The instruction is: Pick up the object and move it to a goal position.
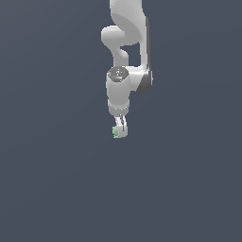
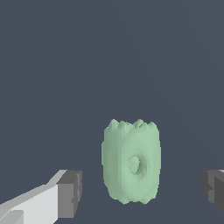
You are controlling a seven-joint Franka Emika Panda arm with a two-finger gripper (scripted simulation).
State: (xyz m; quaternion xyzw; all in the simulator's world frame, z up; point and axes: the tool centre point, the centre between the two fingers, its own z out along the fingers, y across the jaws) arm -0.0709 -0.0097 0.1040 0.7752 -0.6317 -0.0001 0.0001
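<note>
The object (image 2: 131,164) is a small pale-green ridged lump with a hole in its face. In the wrist view it sits between my two fingers, closer to one dark pad (image 2: 70,193) than to the other pad (image 2: 213,189), with a gap on each side. My gripper (image 2: 142,192) is open and touches nothing. In the exterior view the white gripper (image 1: 121,133) hangs straight down from the arm, and the object (image 1: 115,132) shows as a green speck at the fingertips, on the exterior view's left side of them.
The white arm (image 1: 124,52) comes down from the top of the exterior view. A plain dark grey-blue surface (image 1: 56,189) fills everything else in both views.
</note>
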